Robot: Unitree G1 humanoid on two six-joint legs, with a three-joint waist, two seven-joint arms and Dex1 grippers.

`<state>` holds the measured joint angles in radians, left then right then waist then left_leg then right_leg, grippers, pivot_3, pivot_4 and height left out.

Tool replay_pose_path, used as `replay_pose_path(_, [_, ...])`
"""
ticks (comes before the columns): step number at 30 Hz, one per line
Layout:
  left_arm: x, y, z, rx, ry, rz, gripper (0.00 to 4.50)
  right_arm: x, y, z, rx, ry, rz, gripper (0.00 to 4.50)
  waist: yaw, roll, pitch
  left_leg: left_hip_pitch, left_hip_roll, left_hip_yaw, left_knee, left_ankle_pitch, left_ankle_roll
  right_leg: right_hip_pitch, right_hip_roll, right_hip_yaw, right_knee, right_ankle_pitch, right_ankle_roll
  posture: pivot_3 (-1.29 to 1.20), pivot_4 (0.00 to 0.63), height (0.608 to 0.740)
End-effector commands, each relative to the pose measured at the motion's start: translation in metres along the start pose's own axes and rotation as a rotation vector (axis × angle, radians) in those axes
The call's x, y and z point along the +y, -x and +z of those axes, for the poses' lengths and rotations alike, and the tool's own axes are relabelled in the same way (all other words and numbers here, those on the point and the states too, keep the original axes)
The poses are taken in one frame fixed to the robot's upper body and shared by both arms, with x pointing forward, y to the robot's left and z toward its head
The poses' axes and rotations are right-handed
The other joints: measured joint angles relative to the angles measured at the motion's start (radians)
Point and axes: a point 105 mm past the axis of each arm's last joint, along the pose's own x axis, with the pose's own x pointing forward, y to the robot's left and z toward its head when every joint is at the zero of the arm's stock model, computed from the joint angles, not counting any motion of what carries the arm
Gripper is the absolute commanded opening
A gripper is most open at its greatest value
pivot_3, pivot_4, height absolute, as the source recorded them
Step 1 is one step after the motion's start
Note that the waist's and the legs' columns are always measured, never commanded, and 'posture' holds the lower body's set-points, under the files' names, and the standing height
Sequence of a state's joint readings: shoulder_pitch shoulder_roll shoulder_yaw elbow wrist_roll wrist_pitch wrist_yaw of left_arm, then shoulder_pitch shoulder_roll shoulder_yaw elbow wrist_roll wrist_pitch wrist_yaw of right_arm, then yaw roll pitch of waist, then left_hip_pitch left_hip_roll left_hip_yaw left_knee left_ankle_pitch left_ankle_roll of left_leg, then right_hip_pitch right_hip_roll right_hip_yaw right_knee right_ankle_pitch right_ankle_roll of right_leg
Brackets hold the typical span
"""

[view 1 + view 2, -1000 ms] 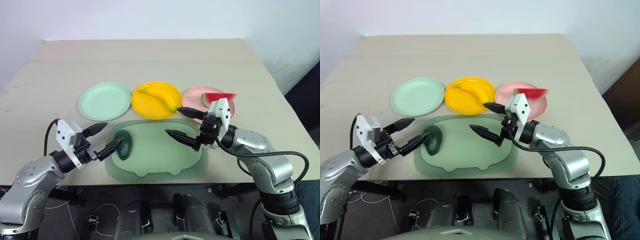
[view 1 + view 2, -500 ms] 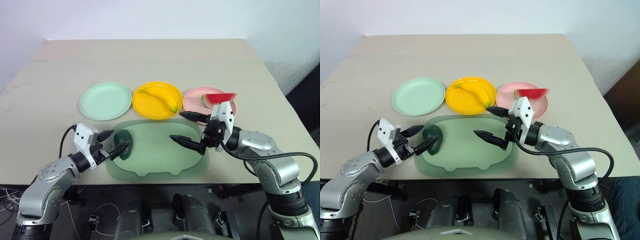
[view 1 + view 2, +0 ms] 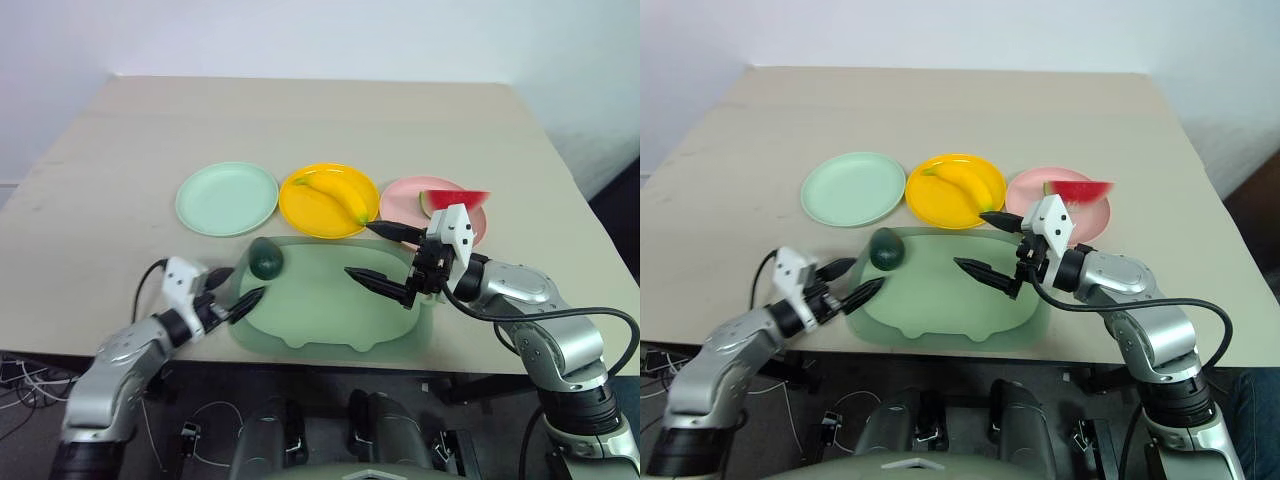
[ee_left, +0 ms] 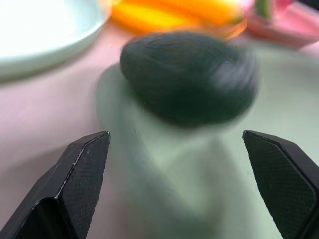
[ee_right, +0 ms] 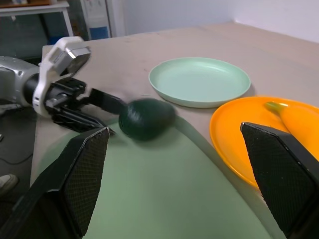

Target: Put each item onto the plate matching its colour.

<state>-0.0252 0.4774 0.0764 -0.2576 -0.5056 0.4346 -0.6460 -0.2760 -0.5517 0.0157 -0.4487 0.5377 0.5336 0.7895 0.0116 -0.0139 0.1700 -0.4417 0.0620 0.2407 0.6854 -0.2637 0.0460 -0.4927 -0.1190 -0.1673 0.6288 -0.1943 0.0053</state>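
1. The left claw (image 3: pixel 232 290) hangs low at the near-left edge of the surface (image 3: pixel 120 160), its fingers spread wide and gripping nothing. It points toward the avocado, but is still apart from it.
2. The avocado (image 3: pixel 266 258) lies at the far-left corner of the green mat (image 3: pixel 330 310), just short of the mint plate (image 3: pixel 227 198). That plate is bare and seems to be where the avocado belongs.
3. To do this step well, I would bring the spread fingers to either side of the avocado's rounded body and close across its middle. A pinch at the end could squirt it away, since it looks smooth and ready to roll.
4. After that comes a short lift and a carry over the mat's far edge, clearing the mint plate's rim before letting go.
5. The banana (image 3: pixel 335 195) already lies across the yellow plate (image 3: pixel 300 205), which sits at mid-surface beside the mint one. Swinging the avocado too far right would risk nudging that rim.
6. The right claw (image 3: pixel 385 257) hovers above the mat's right part, fingers wide apart and empty. It is well clear of the avocado, so it does not block the left arm.
7. The watermelon wedge (image 3: pixel 452 199) rests on the pink plate (image 3: pixel 400 200), farthest right.
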Motion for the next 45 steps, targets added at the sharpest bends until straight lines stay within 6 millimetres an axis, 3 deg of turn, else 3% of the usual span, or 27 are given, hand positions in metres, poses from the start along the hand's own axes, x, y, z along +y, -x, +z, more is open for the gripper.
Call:
replay_pose_path(1, [-0.007,-0.007,0.017,-0.020,-0.068,-0.033,4.50,0.001,0.004,0.013,-0.031,0.048,-0.012,4.48,-0.003,0.000,0.000,0.000,0.000,0.000,0.000,0.000,0.000,0.000,0.000,0.000,0.000,0.000,0.000,0.00,0.150,0.696])
replay_pose_path(11, [-0.009,0.013,0.036,-0.028,-0.113,-0.002,4.50,0.001,0.002,0.014,-0.030,0.049,-0.022,4.48,-0.027,0.000,0.000,0.000,0.002,-0.001,0.000,0.001,-0.001,-0.002,0.003,-0.001,0.004,0.000,0.001,0.00,0.150,0.696])
replay_pose_path(17, [-0.006,-0.009,0.047,-0.018,-0.151,-0.026,4.50,0.000,0.003,0.012,-0.023,0.053,-0.034,4.48,-0.012,0.000,0.000,0.000,0.001,-0.001,0.001,0.001,-0.001,0.000,0.001,-0.002,0.001,-0.001,0.001,0.00,0.150,0.696])
replay_pose_path(25, [-0.013,-0.032,0.047,0.031,-0.183,-0.119,4.50,-0.001,0.004,0.009,-0.006,0.058,-0.064,4.48,-0.023,0.000,0.000,0.000,0.001,-0.001,0.001,0.001,-0.001,-0.001,0.002,-0.002,0.003,0.000,0.001,0.00,0.150,0.696])
replay_pose_path(39, [-0.020,-0.038,0.041,0.166,-0.188,-0.243,4.50,-0.002,0.005,0.014,0.009,0.062,-0.107,4.48,-0.025,0.000,0.000,0.000,0.001,-0.001,0.001,0.001,-0.001,-0.001,0.001,-0.001,0.003,0.000,0.001,0.00,0.150,0.696])
replay_pose_path(42, [-0.019,-0.036,0.038,0.185,-0.186,-0.248,3.90,-0.003,0.005,0.015,0.012,0.063,-0.114,4.50,-0.025,0.000,0.000,0.000,0.001,-0.001,0.001,0.001,-0.001,-0.001,0.001,-0.001,0.003,0.000,0.001,0.00,0.150,0.696])
replay_pose_path(45, [-0.016,-0.030,0.031,0.219,-0.175,-0.253,2.92,-0.006,0.006,0.014,0.023,0.066,-0.123,4.50,-0.025,0.000,0.000,0.000,0.001,-0.001,0.001,0.001,-0.001,-0.001,0.001,-0.001,0.003,0.000,0.001,0.00,0.150,0.696])
